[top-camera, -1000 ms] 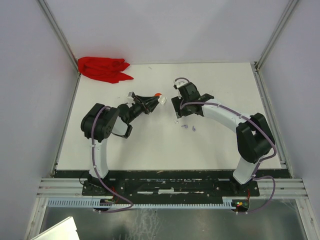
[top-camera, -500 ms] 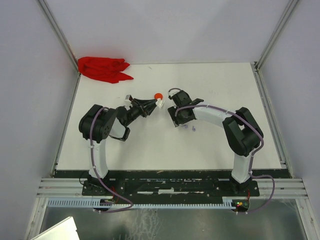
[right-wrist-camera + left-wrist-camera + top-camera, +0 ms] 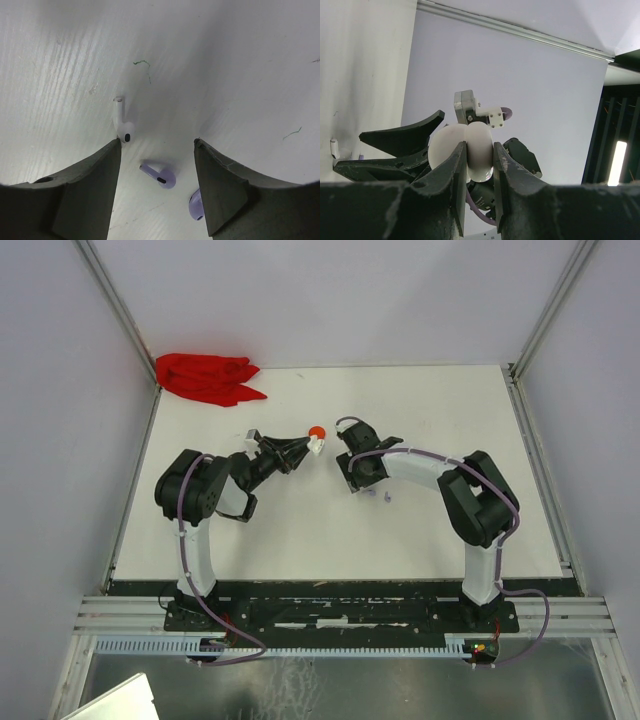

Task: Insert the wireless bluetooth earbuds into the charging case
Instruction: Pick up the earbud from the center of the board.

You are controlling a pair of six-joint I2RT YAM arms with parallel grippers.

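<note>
From where I stand, the left pincer (image 3: 479, 147) is clamped shut on the white charging case (image 3: 445, 147) and holds it up off the worktop (image 3: 430, 400), close to a red disc (image 3: 317, 432). The case shows two rounded lobes, so I take it to be hinged open, though I can't see the sockets. The right pincer (image 3: 157, 142) hangs with its jaws apart and nothing in them, low over three loose buds lying on the worktop: a whitish earbud (image 3: 122, 122) right by one fingertip, a purple earbud (image 3: 160, 175) between the fingers, and a second purple earbud (image 3: 196, 205) near the other finger. The trouble I'd expect comes from that crowding. A descending finger could land on the whitish one and flick it away, or the jaws could catch two buds at once. These things look smooth and tiny, so a pinch on the stem may twist the bud askew. Pressing it in could also swivel the case, which is held only by its edges.
</note>
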